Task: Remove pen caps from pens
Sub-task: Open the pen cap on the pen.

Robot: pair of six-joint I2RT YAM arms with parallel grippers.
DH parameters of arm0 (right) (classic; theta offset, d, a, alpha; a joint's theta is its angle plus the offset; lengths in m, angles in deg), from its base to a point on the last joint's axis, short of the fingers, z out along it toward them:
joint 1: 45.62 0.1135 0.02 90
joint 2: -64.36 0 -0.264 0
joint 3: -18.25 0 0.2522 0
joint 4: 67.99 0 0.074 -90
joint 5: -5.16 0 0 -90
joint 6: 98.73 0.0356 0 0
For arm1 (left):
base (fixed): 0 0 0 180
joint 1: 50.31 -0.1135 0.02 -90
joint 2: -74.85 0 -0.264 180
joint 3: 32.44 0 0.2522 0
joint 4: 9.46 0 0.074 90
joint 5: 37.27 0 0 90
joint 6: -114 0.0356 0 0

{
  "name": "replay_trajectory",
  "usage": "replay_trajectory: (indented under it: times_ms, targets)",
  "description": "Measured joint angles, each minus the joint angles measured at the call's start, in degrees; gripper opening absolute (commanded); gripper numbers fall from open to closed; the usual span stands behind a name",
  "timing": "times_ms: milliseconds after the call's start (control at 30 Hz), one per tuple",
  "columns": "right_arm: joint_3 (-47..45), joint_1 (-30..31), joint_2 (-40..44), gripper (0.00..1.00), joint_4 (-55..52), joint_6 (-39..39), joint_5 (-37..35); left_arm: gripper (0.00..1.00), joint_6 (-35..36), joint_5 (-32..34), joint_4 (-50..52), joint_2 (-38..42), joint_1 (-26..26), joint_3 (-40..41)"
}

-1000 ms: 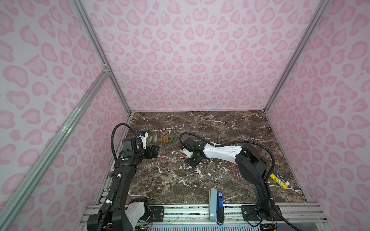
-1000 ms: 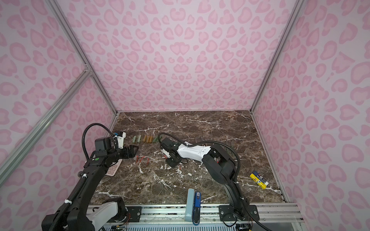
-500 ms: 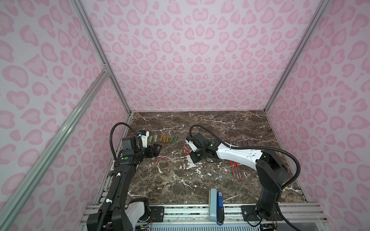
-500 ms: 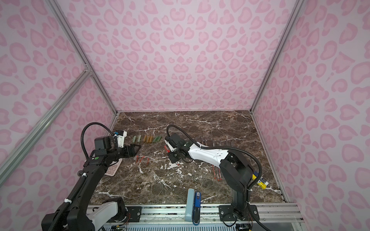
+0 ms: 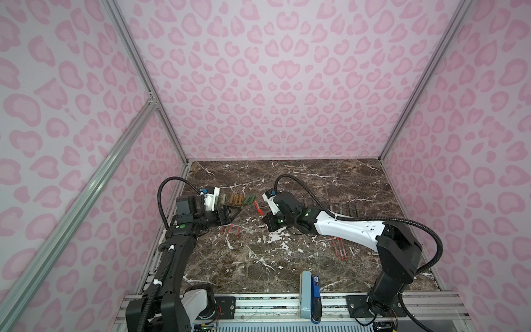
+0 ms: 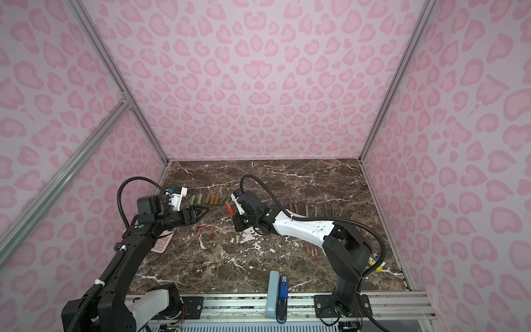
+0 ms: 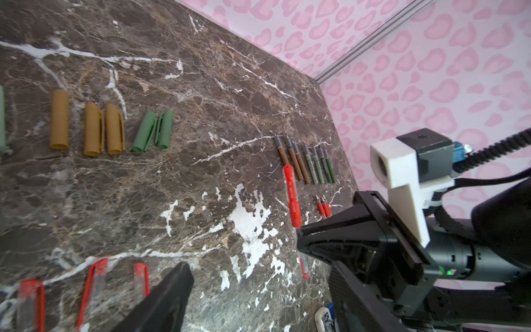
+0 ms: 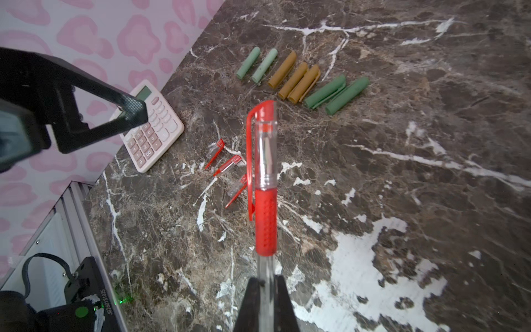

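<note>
My right gripper (image 8: 265, 280) is shut on the clear barrel of a red pen (image 8: 265, 218), held above the table. Its clear red-tipped cap (image 8: 262, 135) is on and points at my left gripper (image 5: 234, 214). In both top views the pen (image 6: 229, 208) hangs a short gap from that open, empty gripper (image 7: 258, 301). Loose green and tan pen caps (image 5: 235, 199) lie in a row behind it. Clear red caps (image 8: 227, 163) lie on the marble. Uncapped brown and green pens (image 5: 330, 205) and red ones (image 5: 339, 248) lie to the right.
A pink calculator (image 6: 162, 244) lies by the left wall under my left arm. A blue-and-grey stapler-like thing (image 5: 310, 293) sits at the front edge. A yellow-and-blue box (image 6: 375, 263) is at the front right behind my right arm.
My right arm has lifted the pen higher above the table, with only a small shift sideways. The left gripper has edged right towards the pen, its jaws a little narrower.
</note>
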Motion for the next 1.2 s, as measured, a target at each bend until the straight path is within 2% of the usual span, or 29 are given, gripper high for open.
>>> replay_trajectory:
  times_ms: [200, 267, 433, 633, 833, 1033, 1100, 1133, 1200]
  targets:
    - [3.21, 2.84, -3.39, 0.00, 2.08, 0.31, 2.78, 0.67, -2.62, -2.40, -2.08, -2.23, 2.89, 0.24]
    - [3.85, 3.23, -3.82, 0.00, 2.27, 0.33, 2.62, 0.61, -3.37, -2.84, -2.27, -3.06, 3.67, -0.17]
    - [5.42, 4.00, -5.14, 0.00, 2.82, 0.33, 3.32, 0.33, -3.65, -2.32, -2.01, -4.50, 4.85, -0.72]
    - [5.95, 4.98, -5.92, 0.00, 2.84, 0.22, 3.37, 0.21, -4.37, -0.42, -1.92, -6.51, 4.76, -2.71]
    - [7.15, 5.27, -6.47, 0.00, 2.10, -0.98, 3.67, 0.20, -4.48, 0.50, -2.16, -6.86, 4.83, -3.63]
    - [7.34, 5.53, -6.45, 0.00, 1.42, -1.68, 3.80, 0.04, -4.46, 1.46, -1.99, -6.10, 4.81, -3.30]
    - [7.15, 5.64, -6.45, 0.00, 1.33, -1.73, 3.63, 0.04, -4.63, 1.44, -2.10, -6.05, 4.81, -2.86]
    - [7.15, 5.68, -6.49, 0.01, 1.07, -1.75, 3.63, 0.04, -4.74, 1.51, -1.86, -6.08, 4.81, -2.75]
    - [7.61, 5.73, -6.51, 0.13, 0.37, -1.79, 3.61, 0.03, -4.68, 1.70, -1.77, -5.84, 4.81, -2.75]
